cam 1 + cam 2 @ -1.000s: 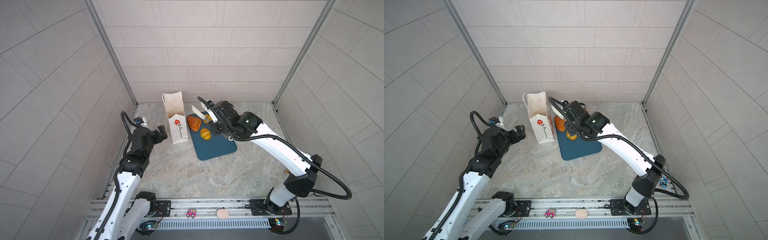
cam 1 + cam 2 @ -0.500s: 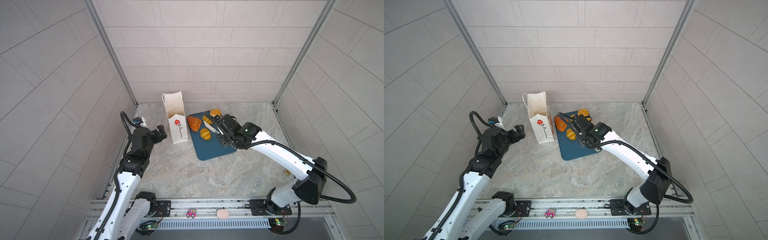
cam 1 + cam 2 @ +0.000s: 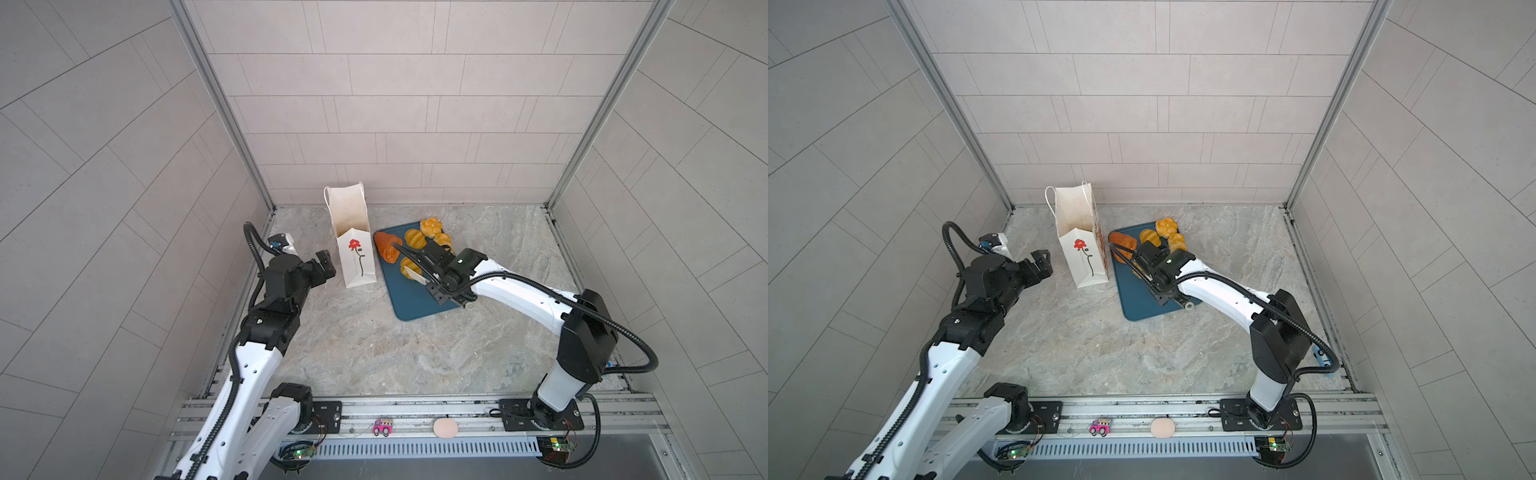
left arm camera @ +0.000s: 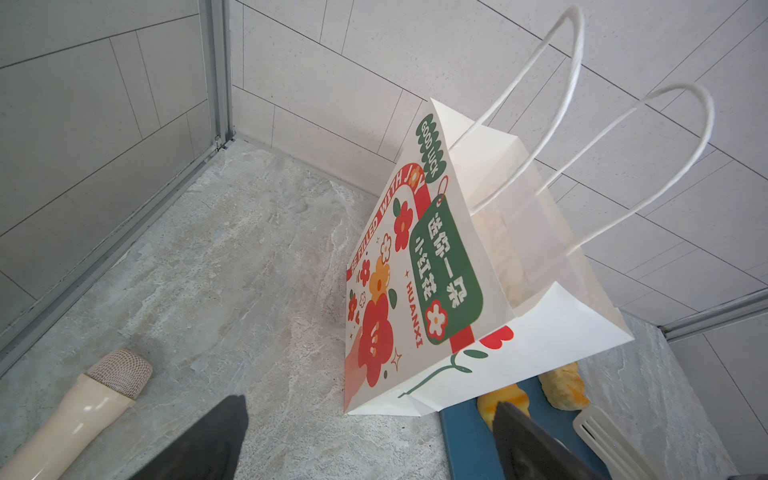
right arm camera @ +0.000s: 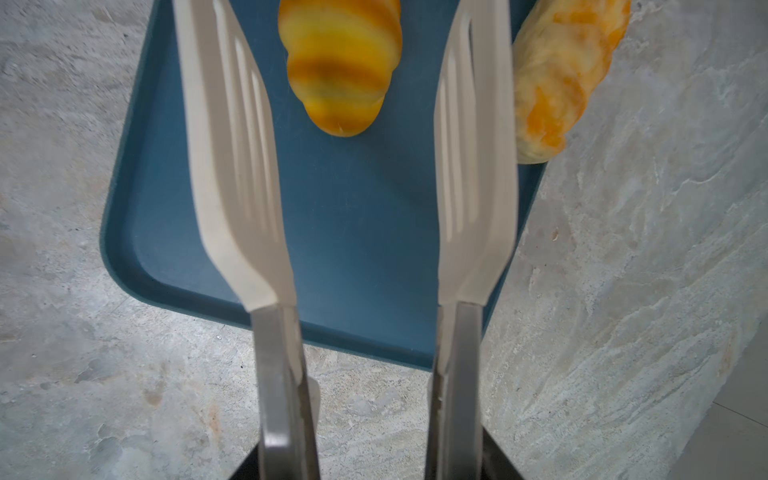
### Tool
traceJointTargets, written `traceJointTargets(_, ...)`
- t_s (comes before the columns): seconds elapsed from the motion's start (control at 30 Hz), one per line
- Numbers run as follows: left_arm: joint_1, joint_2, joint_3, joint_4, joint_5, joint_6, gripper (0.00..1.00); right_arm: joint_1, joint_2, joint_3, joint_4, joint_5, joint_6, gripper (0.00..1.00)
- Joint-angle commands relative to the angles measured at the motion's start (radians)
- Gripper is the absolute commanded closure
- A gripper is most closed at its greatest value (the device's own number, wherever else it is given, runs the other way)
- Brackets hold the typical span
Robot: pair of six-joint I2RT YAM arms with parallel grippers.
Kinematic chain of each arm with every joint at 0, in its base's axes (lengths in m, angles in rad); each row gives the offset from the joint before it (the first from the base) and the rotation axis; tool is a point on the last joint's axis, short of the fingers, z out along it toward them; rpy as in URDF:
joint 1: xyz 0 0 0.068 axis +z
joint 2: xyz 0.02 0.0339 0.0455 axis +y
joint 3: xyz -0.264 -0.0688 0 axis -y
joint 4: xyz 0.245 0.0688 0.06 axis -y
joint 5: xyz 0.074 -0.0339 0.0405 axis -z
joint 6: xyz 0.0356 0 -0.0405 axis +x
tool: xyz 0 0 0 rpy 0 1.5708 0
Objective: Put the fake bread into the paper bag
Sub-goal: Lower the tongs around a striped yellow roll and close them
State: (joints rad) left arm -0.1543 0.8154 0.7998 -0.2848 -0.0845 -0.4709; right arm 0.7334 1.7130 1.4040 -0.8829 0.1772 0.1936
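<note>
Grey tiled walls are boxing in a marbled table [image 3: 374, 353]. Your right gripper [image 5: 370, 465] is clamping the metal handles of white slotted tongs [image 5: 237, 166]. The tongs' blades are standing apart with a striped roll [image 5: 340, 70] between them, on the blue tray [image 5: 353, 257] just right of centre in both top views. The rest of the fake bread [image 3: 414, 237] is lying at the tray's far end. The paper bag [image 3: 353, 249] is standing upright just left of the tray. Your left gripper [image 4: 365, 436] is hanging wide open and empty beside the bag. An off-centre squeeze could squirt the glossy roll away. The outer blade could knock a second roll [image 5: 561, 83] off the tray's edge, and the unheld bag could topple.
</note>
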Motion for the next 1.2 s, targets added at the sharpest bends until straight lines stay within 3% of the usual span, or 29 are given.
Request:
traceJointTargets(0.0,-0.007,-0.005,0.003,0.003,-0.022,-0.002,0.00,-0.006,0.025,0.016,-0.001,0.011,0.035,0.45)
traceJointTargets(1.17,-0.007,-0.012,-0.014,-0.014,-0.058,0.032,0.00,-0.055,0.234,0.133,0.061,-0.070,0.093,0.42)
